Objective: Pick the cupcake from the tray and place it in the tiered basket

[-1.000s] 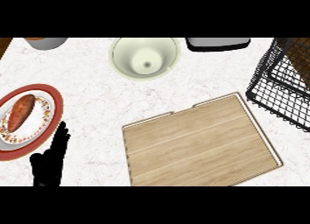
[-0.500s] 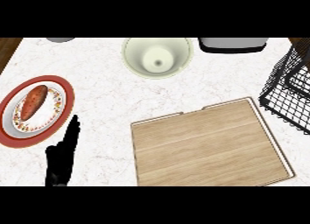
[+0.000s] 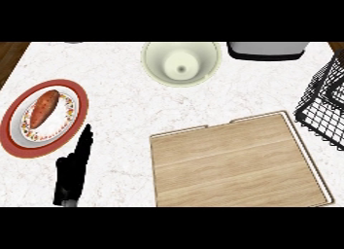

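Lying flat: rectangular wooden tray (image 3: 236,163)

The tabletop (image 3: 117,63) is white marble with faint pinkish-grey veins, and a strip of dark brown wood shows past its edge at 10 o'clock. At 9 o'clock a red-orange plate (image 3: 13,141) carries a smaller white plate (image 3: 60,121) rimmed with a speckled red, yellow and green pattern; on it lies a reddish-brown sweet potato (image 3: 43,108). The hand (image 3: 73,170) at 8 o'clock is plain black. The tray (image 3: 236,163) toward 5 o'clock is pale tan wood with streaky grain and a lighter rim. A cream bowl (image 3: 181,63) sits at 12 o'clock. At 1 o'clock is a grey and black object (image 3: 266,49). The tiered basket (image 3: 331,109) at 3 o'clock is black wire mesh.
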Available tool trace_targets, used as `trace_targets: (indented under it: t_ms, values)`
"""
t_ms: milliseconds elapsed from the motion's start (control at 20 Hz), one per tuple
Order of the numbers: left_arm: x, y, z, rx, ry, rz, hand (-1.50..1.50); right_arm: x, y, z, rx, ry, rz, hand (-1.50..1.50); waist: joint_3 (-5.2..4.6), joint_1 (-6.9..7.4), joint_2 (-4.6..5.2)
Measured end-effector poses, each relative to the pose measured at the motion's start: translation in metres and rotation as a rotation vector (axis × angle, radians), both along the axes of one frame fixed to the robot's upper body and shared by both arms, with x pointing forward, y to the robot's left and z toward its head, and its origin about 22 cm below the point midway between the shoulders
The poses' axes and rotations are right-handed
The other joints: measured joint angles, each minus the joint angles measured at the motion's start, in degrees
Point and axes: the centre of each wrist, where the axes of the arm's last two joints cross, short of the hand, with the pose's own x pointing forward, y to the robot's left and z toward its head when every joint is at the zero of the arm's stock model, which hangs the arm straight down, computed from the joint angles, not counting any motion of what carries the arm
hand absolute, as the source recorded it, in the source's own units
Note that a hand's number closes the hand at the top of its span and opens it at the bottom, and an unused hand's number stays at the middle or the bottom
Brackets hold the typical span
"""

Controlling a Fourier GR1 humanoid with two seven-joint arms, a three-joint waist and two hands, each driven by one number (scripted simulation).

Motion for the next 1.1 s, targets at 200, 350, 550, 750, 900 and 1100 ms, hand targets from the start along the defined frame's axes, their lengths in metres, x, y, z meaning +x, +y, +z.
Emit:
trace_targets:
  t_ms: [200,350,550,750,900,1100]
  values:
    - [0.000,-0.001,-0.002,-0.002,-0.001,-0.004,0.00,0.026,-0.004,-0.006,0.010,0.015,0.018,1.50,0.01,0.27,0.04]
    - [0.001,0.002,0.001,-0.003,0.000,-0.010,0.00,0.047,-0.002,-0.017,0.005,0.037,0.047,1.50,0.01,0.47,0.09]
    - [0.000,0.000,0.001,0.000,-0.002,-0.013,0.00,0.073,-0.002,-0.036,-0.003,0.076,0.072,1.50,-0.02,0.58,0.16]
    - [-0.002,0.004,0.002,0.001,0.003,-0.011,0.00,0.097,0.005,-0.057,-0.011,0.109,0.073,1.50,-0.01,0.44,0.10]
    - [0.001,0.003,0.002,-0.004,0.010,-0.017,0.00,0.117,0.008,-0.077,-0.006,0.121,0.051,1.50,0.03,0.48,0.13]
    - [0.004,0.001,0.002,-0.006,0.012,-0.008,0.00,0.138,0.010,-0.102,0.023,0.129,0.048,1.50,0.02,0.38,0.12]
